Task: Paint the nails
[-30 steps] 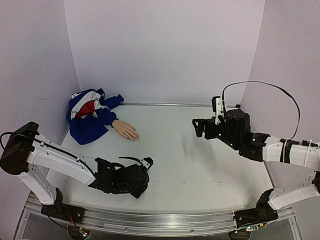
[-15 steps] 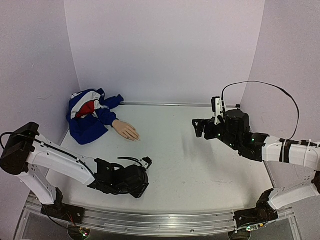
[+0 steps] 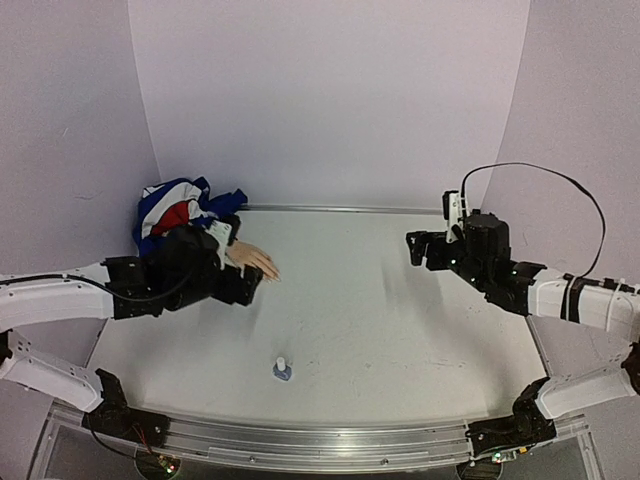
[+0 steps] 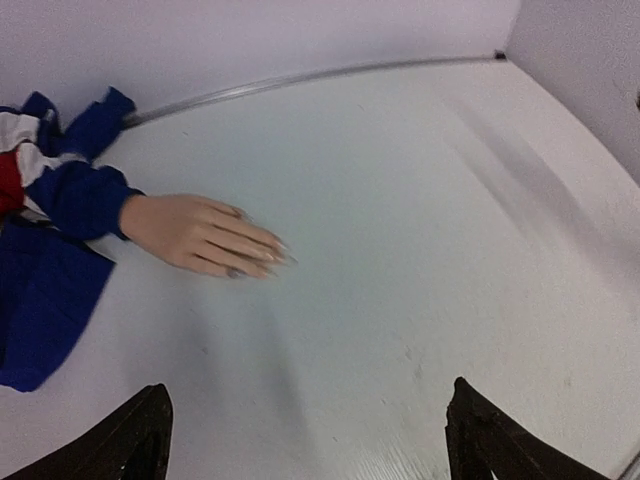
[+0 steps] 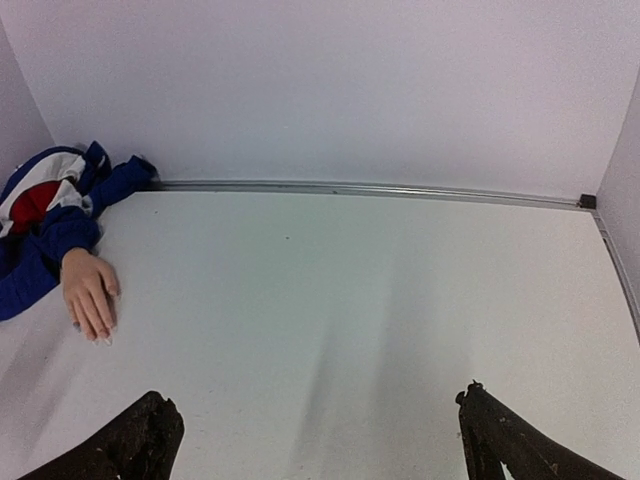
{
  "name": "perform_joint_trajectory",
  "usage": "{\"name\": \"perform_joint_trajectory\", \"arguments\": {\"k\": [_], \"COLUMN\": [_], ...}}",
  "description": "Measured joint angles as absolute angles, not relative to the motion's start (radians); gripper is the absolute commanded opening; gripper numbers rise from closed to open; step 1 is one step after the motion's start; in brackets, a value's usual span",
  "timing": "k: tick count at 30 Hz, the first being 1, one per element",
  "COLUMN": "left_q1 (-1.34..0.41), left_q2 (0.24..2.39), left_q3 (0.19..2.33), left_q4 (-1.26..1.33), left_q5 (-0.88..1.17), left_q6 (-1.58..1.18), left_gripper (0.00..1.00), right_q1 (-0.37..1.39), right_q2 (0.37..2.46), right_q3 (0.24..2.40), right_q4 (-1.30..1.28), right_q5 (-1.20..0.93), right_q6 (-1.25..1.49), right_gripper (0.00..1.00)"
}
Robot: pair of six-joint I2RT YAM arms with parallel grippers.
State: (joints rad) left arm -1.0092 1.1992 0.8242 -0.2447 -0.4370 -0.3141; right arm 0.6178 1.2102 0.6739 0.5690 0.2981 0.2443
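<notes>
1. Black-fingered, the left gripper stands spread wide with nothing between its jaws, only bare tabletop under the gap.
2. Just ahead of it and to the left lies the mannequin hand, peach-coloured, flat on the surface and clear of both fingers. From the overhead camera I see this gripper hanging just on the near side of that hand's wrist.
3. The hand's long axis runs from the back left corner toward the middle of the table. The wrist is in the blue, red and white sleeve, and the fingertips point right and a little toward me.
4. The nails sit at that right-hand end, the fingers close together. They are so small on my screens that I cannot say whether any carries paint.
5. Nearer the front edge a small bottle with a blue base and a white cap stands upright by itself, well apart from the hand and from both grippers.
6. Over on the right, the right gripper is likewise wide apart and holds nothing. It hangs above the table and faces across toward the mannequin hand.
7. The table is matte white with faint scuffs. A metal strip runs along its far edge, and pale lilac walls close it in on three sides.
8. A black cable loops above the right arm, and an aluminium rail carries the bases along the near edge.
</notes>
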Motion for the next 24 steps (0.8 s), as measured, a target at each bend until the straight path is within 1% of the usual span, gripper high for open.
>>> {"name": "perform_joint_trajectory", "arguments": {"k": [1, 6, 9, 12, 16, 24], "left_q1": [-0.938, -0.533, -0.398, -0.309, -0.233, -0.225], "left_q2": [1.172, 1.115, 1.102, 1.064, 1.014, 0.988], "left_q3": [0.825, 0.826, 0.826, 0.826, 0.832, 0.838], "left_q4": [-0.224, -0.137, -0.12, -0.111, -0.099, -0.1], "left_q5": [-0.43, -0.366, -0.358, -0.34, -0.326, -0.307], "left_q6": [-0.294, -0.258, -0.235, -0.207, -0.167, -0.135], "left_gripper": [0.99, 0.99, 1.0, 0.99, 1.0, 0.99], "right_q1": [0.582, 0.363, 0.276, 0.253, 0.252, 0.252], "right_q2": [1.208, 1.204, 1.198, 1.172, 1.112, 1.049], "right_q3": [0.674, 0.674, 0.676, 0.679, 0.683, 0.688], "right_q4": [0.566, 0.533, 0.493, 0.462, 0.445, 0.442], "right_q5": [0.278, 0.201, 0.195, 0.202, 0.219, 0.225], "right_q6": [0.244, 0.245, 0.234, 0.22, 0.193, 0.165], "right_gripper": [0.98, 0.98, 0.98, 0.98, 0.98, 0.98]}}
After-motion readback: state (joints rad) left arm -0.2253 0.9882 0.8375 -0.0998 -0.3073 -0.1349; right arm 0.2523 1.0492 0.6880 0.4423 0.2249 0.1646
